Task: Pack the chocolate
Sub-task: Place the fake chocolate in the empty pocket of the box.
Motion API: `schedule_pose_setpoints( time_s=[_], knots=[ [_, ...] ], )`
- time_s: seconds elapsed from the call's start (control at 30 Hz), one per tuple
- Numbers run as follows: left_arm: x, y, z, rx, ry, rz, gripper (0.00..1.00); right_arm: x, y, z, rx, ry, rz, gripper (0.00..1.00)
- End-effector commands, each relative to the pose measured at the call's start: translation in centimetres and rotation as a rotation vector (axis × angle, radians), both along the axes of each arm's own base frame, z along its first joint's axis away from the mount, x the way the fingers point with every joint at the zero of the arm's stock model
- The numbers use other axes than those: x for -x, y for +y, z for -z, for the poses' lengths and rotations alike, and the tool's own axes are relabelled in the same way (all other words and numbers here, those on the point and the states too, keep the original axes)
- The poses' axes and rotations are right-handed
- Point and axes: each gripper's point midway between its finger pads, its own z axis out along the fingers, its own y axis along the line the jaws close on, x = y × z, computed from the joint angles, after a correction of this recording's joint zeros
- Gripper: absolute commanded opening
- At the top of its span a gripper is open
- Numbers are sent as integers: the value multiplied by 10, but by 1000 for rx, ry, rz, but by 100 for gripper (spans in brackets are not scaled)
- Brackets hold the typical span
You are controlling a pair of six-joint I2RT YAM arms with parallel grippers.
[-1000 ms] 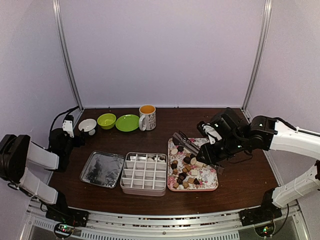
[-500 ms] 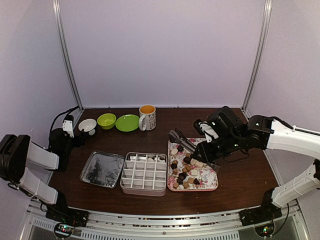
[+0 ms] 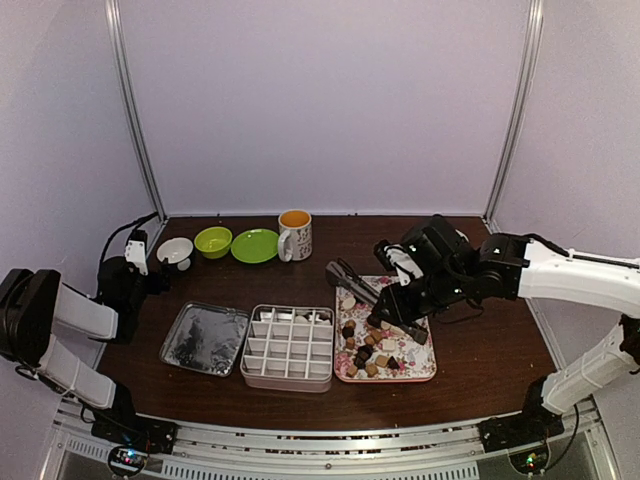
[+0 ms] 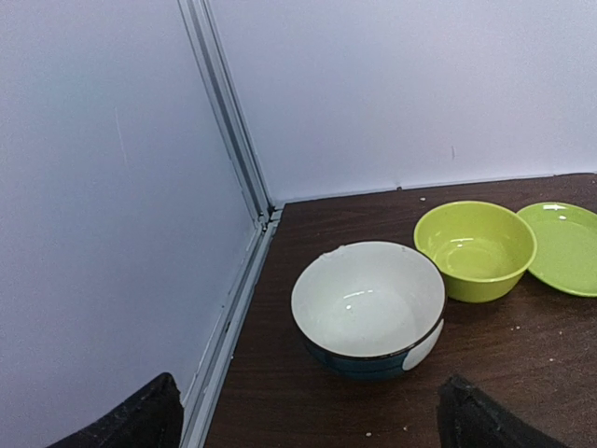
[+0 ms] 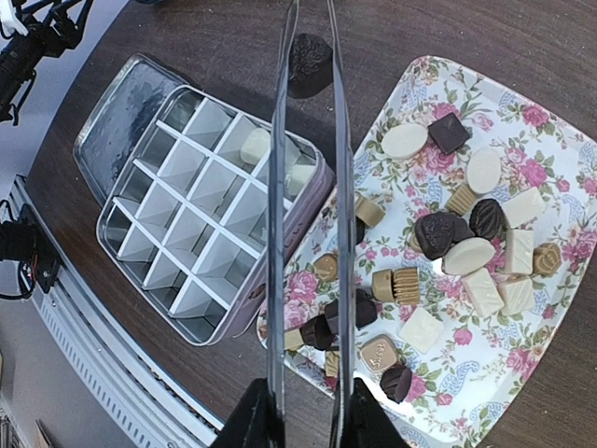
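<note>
**A:** What's farthest left of the box (image 5: 201, 219)?

**B:** The left gripper (image 4: 308, 411), well off to the far left. Its jaws are spread wide and grasp nothing. It faces a white bowl (image 4: 368, 303), and a green bowl (image 4: 476, 250) and a plate (image 4: 564, 245) sit in a row toward the box's far side.

**A:** And closer in?

**B:** A lid (image 5: 131, 112) lies flat just beside the box's left wall. A mug (image 3: 295, 234) stands behind the box.

**A:** Anything in the box itself?

**B:** Cream pieces (image 5: 256, 145) sit in its far row, toward the right end. The other compartments look empty.

**A:** Where's the rest of the chocolate (image 5: 469, 255)?

**B:** It is scattered over the tray (image 5: 541, 121) just right of the box: dark, tan and cream.

**A:** And the right gripper (image 5: 308, 425)?

**B:** It is over the tray to the box's right, clenched on the tongs (image 5: 280, 233). The blades reach back toward the box. Their tips pinch a dark piece (image 5: 310, 63) over the table (image 5: 215, 37), just behind the box's far right corner.
</note>
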Motion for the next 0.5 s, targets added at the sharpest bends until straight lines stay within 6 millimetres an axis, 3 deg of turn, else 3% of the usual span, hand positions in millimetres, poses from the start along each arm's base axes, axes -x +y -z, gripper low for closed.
schedule_pose_setpoints(
  time_s=[0.0, 0.17, 0.47],
  knots=[
    [-6, 3, -21, 5, -74, -9, 98, -6, 26, -9, -51, -16, -57, 26],
    [-6, 3, -21, 5, -74, -9, 98, 6, 48, -9, -74, 1, -140, 26],
    [-6, 3, -22, 5, -76, -10, 98, 18, 70, 7, -48, 41, -215, 26]
  ],
)
